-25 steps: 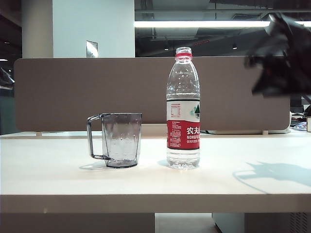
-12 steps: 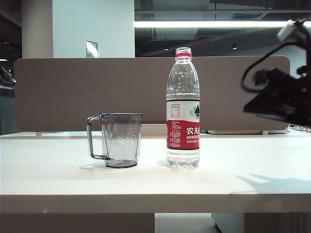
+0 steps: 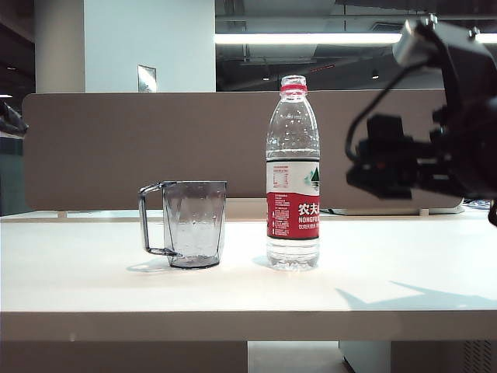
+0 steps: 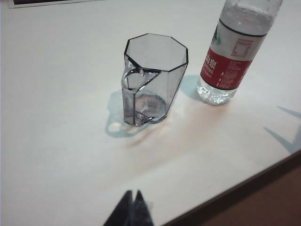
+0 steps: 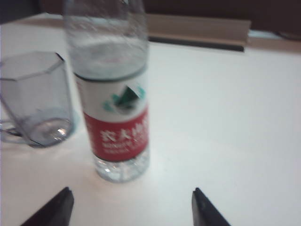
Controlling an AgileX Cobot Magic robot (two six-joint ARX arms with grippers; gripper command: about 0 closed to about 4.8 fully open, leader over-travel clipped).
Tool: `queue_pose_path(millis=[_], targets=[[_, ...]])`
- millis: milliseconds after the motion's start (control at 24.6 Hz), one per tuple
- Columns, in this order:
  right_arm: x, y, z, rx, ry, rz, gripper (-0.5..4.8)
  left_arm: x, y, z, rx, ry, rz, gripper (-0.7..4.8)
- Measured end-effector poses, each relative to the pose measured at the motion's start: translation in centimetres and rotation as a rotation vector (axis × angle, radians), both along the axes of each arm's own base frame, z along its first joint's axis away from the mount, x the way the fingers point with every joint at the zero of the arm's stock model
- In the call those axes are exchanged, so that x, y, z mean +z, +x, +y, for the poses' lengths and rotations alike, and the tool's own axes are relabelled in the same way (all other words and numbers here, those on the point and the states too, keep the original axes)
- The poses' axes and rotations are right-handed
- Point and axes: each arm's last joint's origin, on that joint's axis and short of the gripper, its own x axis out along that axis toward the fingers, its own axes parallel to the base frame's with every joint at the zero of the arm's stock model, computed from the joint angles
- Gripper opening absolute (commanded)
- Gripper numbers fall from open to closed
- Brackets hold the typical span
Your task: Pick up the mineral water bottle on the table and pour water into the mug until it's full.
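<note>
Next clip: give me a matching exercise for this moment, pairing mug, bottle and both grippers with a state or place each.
1 mug
2 mineral water bottle
3 left gripper
4 right gripper

a tips together, above the table short of the mug
b open, facing the bottle, holding nothing
c upright, no cap on it
d empty, handle on the side away from the bottle

Pairs: 1-d, 2-c, 3-a, 4-b

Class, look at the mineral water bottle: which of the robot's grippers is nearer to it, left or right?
Right. The right gripper, fingers apart, faces the mineral water bottle from its right, not touching. The left gripper hangs farther back, beyond the mug.
</note>
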Motion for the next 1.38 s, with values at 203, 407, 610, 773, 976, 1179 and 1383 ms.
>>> queue_pose_path(millis=[203, 407, 610, 773, 976, 1179, 1383], targets=[[-1.2, 0.4, 0.4, -0.006, 0.001, 0.048, 3.43, 0.0, 0.0, 0.0, -0.001, 0.000, 0.001, -0.02], [-2.3, 1.3, 1.0, -0.015, 0.086, 0.041, 3.43, 0.0, 0.0, 0.0, -0.001, 0.000, 0.000, -0.02], [-3.0, 4.2, 3.5, 0.024, 0.125, 0.011, 4.12, 0.0, 0.0, 0.0, -0.001, 0.000, 0.000, -0.02], [-2.6, 5.6, 4.6, 0.037, 0.149, -0.016, 4.37, 0.0, 0.0, 0.0, -0.001, 0.000, 0.000, -0.02], [-2.5, 7.0, 5.7, 0.038, 0.158, -0.029, 4.55, 0.0, 0.0, 0.0, -0.001, 0.000, 0.000, -0.02], [-2.8, 8.2, 6.6, 0.034, 0.156, -0.028, 4.55, 0.0, 0.0, 0.0, -0.001, 0.000, 0.000, -0.02], [-2.9, 9.2, 7.2, 0.031, 0.151, -0.039, 4.54, 0.0, 0.0, 0.0, -0.001, 0.000, 0.000, -0.02]])
